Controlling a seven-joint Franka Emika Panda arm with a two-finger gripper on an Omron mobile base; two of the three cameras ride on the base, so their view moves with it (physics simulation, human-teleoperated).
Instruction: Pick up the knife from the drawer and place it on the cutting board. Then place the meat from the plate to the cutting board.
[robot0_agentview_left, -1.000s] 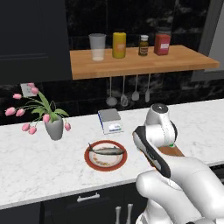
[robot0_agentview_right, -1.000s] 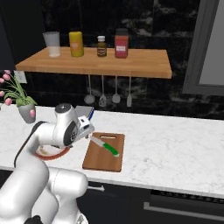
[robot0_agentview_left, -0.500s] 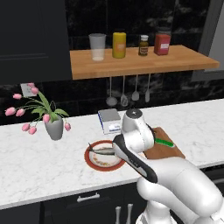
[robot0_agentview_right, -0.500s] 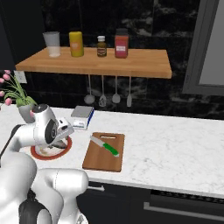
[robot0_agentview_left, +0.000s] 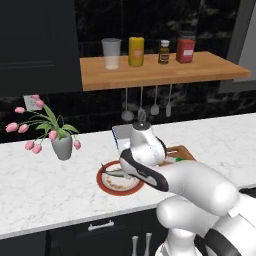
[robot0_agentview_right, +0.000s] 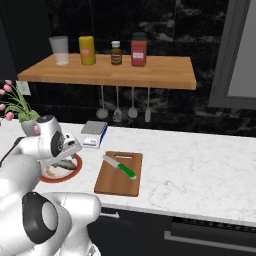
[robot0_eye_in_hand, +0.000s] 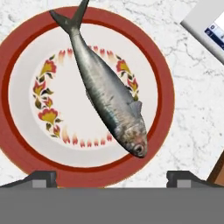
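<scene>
One fish (robot0_eye_in_hand: 109, 98) lay on the plate (robot0_eye_in_hand: 26, 144).
Fingers (robot0_eye_in_hand: 41, 178) hung spread wide above it; knife (robot0_agentview_right: 120, 167) was on the board (robot0_agentview_right: 112, 182).

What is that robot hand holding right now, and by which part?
Nothing. The gripper is open and empty above the fish, which lies untouched on the plate.

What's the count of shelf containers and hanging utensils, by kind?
Clear cup: 1
Yellow canister: 1
Small dark bottle: 1
Red jar: 1
Hanging utensils: 4
Total: 8
</scene>
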